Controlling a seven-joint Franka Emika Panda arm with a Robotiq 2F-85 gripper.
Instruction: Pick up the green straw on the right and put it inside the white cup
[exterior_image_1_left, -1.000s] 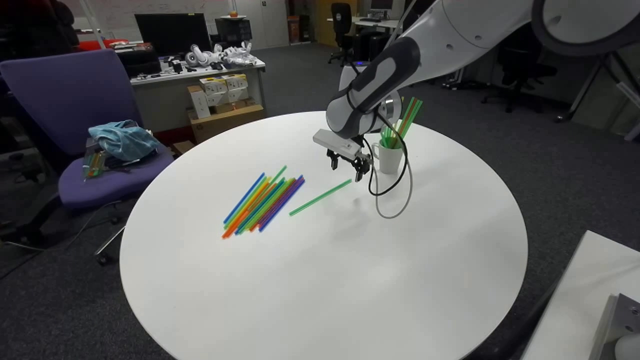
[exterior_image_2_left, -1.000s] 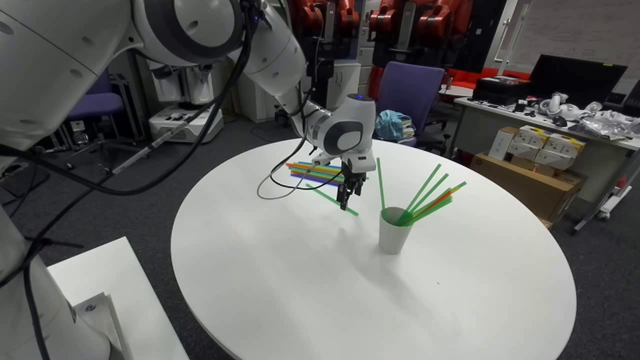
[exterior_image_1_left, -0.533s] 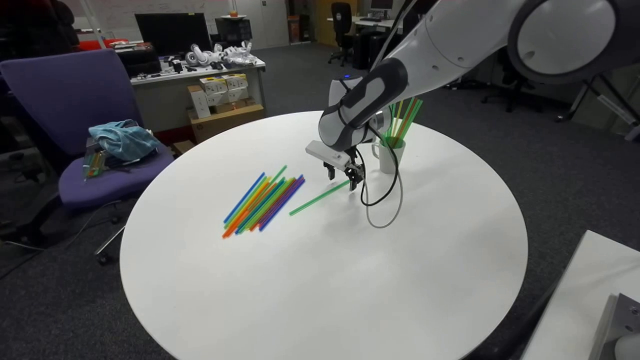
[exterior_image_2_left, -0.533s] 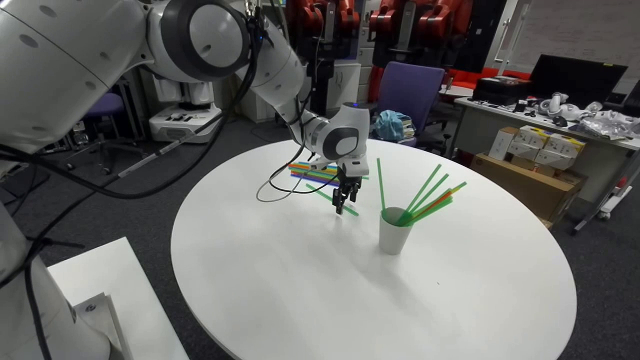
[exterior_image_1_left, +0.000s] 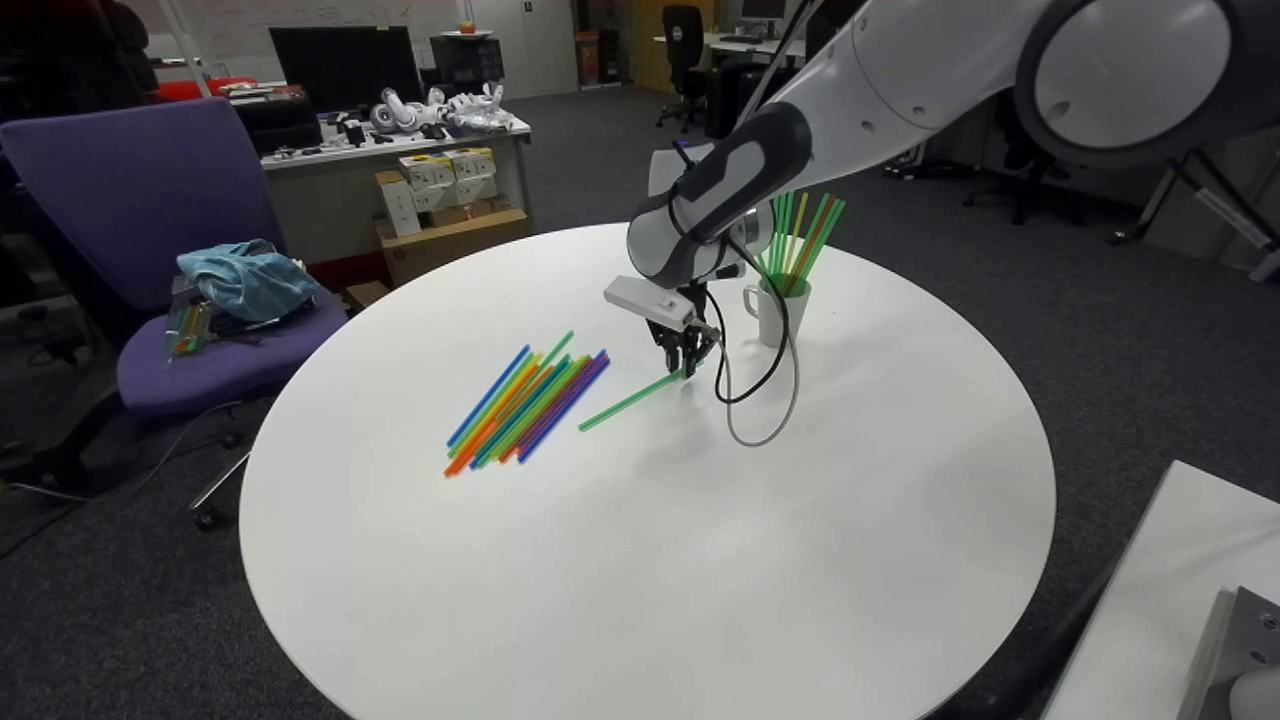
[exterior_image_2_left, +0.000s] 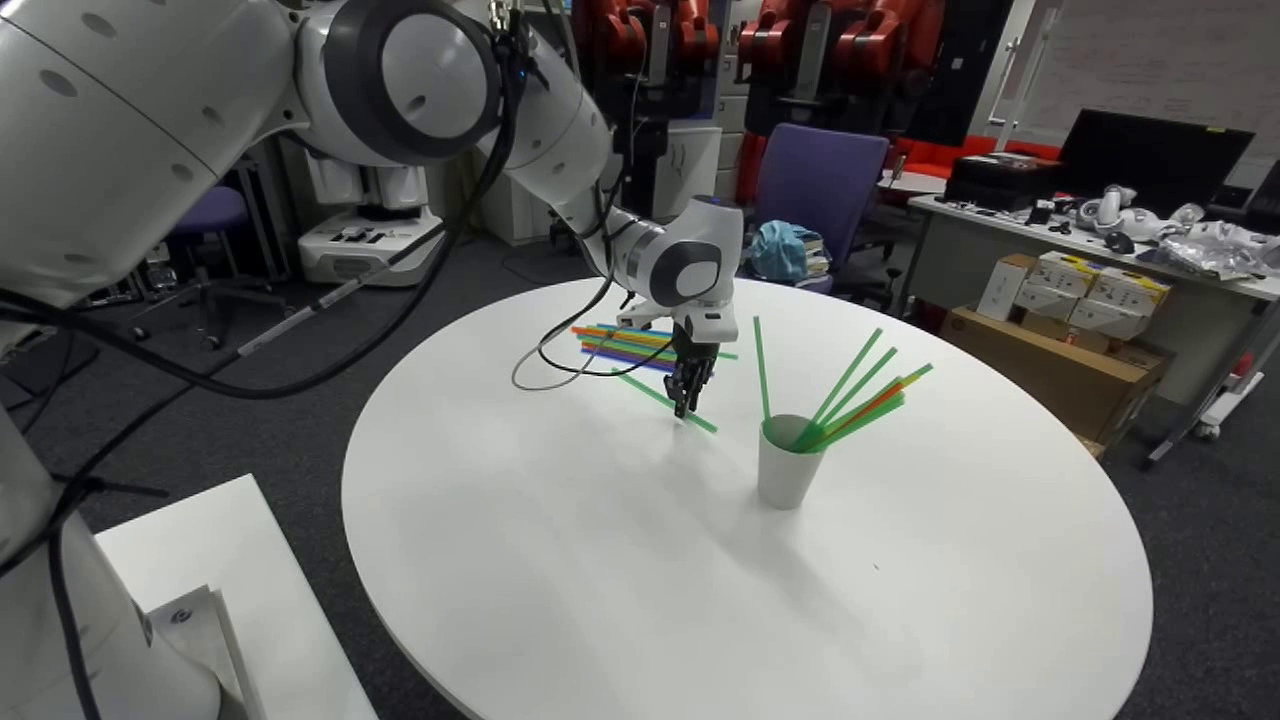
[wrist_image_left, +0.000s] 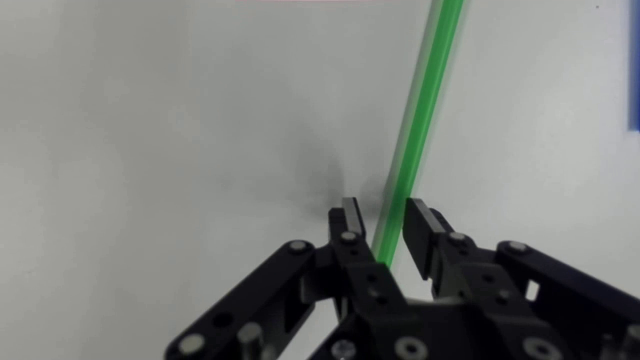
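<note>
Nearer the far edge of the round table (exterior_image_1_left: 640, 580) than the near edge in both exterior views, my gripper (exterior_image_1_left: 682, 369) points down, low over the green straw (wrist_image_left: 422, 110). My 2 fingers (wrist_image_left: 420, 230) stand slightly apart with the straw between them; a strip of bare table shows between it and 1 finger, and it lies so near the other that I cannot tell whether they touch. The straw rests flat, and I am over it closer to 1 end. Near that end, apart from it, the cup (exterior_image_2_left: 782, 478) stands upright, with several straws (exterior_image_2_left: 850, 418), mostly green, leaning out. Toward the left edge in an exterior view lies a pile (exterior_image_1_left: 525, 415) of blue, orange, green and purple straws, apart from mine. Past the right edge juts the corner of a side table (exterior_image_1_left: 1180, 550); past the left edge stands a chair (exterior_image_1_left: 150, 220) with a blue cloth (exterior_image_1_left: 245, 280) on it.
</note>
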